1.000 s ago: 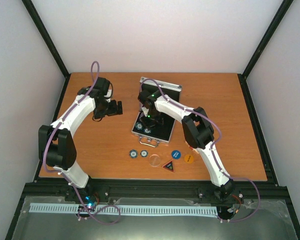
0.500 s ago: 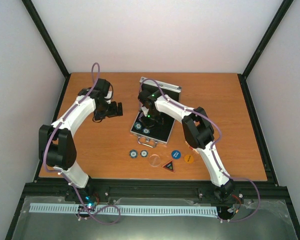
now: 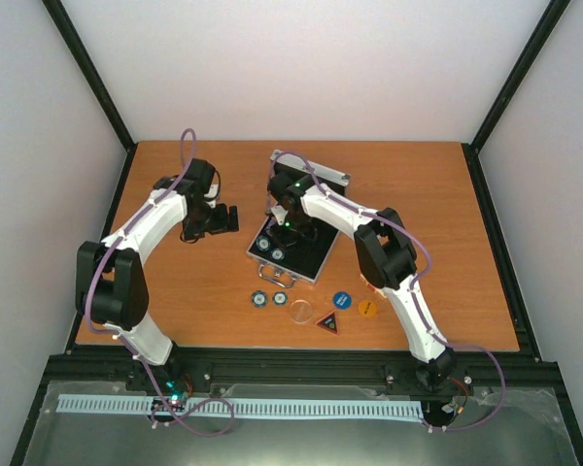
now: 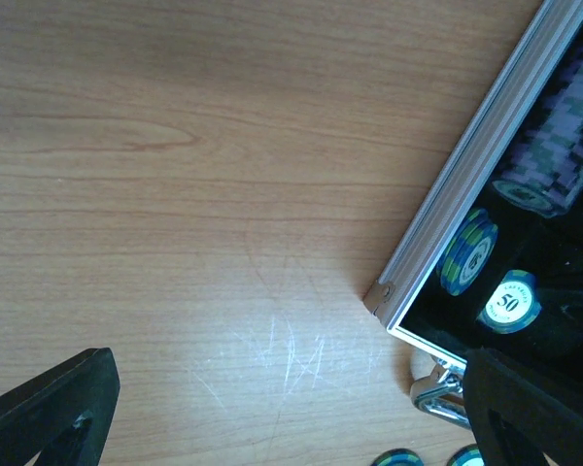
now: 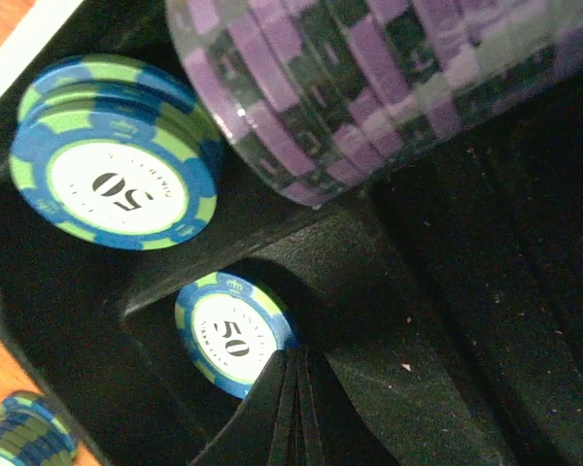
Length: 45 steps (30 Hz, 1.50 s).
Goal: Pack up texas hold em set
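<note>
Case [image 3: 306,254] sits open mid-table, lid [image 3: 316,170] toward the far edge. Right gripper [image 5: 291,374] is down inside it, fingers pressed together with nothing between them. Its tips are just beside a lone 50 chip [image 5: 231,335] lying in a slot. Left gripper [image 3: 225,217] hangs wide open over bare table [image 4: 175,194] just left of the case, touching nothing.

Risks as I see them:
- Closed tips can only nudge. An off-centre push probably rides the chip up the divider instead of seating it, and then the lid won't shut.
- Blue stack [image 5: 117,180] looks tilted, right beside the purple row [image 5: 369,87]. A wrist bump could topple it or roll the row out of its trough.
- Nothing braces the case. A sideways shove slides or turns it, likely into the loose chips [image 3: 270,299] and buttons [image 3: 342,300] between it and the near edge.
- Those loose pieces lie flat on wood, so they are hard to pinch and easy to skid toward the edge.
</note>
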Motion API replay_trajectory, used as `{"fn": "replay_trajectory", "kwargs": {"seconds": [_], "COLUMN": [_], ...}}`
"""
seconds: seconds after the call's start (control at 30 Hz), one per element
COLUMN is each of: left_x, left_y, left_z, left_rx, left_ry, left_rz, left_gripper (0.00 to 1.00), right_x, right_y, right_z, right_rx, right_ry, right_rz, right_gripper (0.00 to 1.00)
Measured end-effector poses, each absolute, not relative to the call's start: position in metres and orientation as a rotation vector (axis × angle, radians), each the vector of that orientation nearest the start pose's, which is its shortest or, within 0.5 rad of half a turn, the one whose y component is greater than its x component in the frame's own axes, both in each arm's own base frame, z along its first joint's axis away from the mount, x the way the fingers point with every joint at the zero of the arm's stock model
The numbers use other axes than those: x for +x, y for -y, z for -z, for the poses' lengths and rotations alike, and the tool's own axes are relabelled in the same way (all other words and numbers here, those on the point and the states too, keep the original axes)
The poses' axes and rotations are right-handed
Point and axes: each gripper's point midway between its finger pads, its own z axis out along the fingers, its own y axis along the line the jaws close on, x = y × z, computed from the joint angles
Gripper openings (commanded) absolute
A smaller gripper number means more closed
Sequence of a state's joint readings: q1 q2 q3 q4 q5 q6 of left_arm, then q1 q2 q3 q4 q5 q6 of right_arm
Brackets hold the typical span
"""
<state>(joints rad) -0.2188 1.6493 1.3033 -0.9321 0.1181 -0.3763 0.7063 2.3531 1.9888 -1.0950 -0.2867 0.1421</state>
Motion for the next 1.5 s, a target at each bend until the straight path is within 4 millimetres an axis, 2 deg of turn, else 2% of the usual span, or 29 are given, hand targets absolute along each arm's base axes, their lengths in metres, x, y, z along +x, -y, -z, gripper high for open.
{"fn": "replay_trajectory", "kwargs": {"seconds": [0.3,0.53,0.83,1.2,1.23,1.3,1.4,1.5], "left_x": [0.330,0.330,0.326,0.325,0.325,0.325,0.326,0.326], "left_y": [0.094,0.094,0.089,0.087,0.087,0.087,0.087,0.087], "left_z": [-0.096,-0.093,-0.064,-0.056,-0.055,-0.052,-0.051,-0.051], "left_rx": [-0.213,-0.228,-0.262,-0.267,-0.268,-0.268,-0.268,-0.267], "left_ry": [-2.946,-2.956,-3.044,-3.068,-3.070,-3.074,-3.074,-3.071], "left_rz": [0.264,0.263,0.188,0.161,0.160,0.159,0.158,0.160], "left_gripper": [0.99,0.99,0.99,0.99,0.99,1.00,0.99,0.99], "right_x": [0.335,0.335,0.335,0.330,0.330,0.330,0.331,0.334], "right_y": [-0.358,-0.360,-0.369,-0.378,-0.378,-0.378,-0.376,-0.372], "right_z": [-0.044,-0.046,-0.056,-0.064,-0.065,-0.065,-0.063,-0.061], "right_rx": [-0.902,-0.904,-0.920,-0.947,-0.947,-0.948,-0.940,-0.937], "right_ry": [-2.965,-2.961,-2.932,-2.905,-2.904,-2.905,-2.910,-2.915], "right_rz": [-0.551,-0.568,-0.642,-0.740,-0.743,-0.745,-0.720,-0.674], "right_gripper": [0.03,0.03,0.03,0.03,0.05,0.20,0.37,0.50]}}
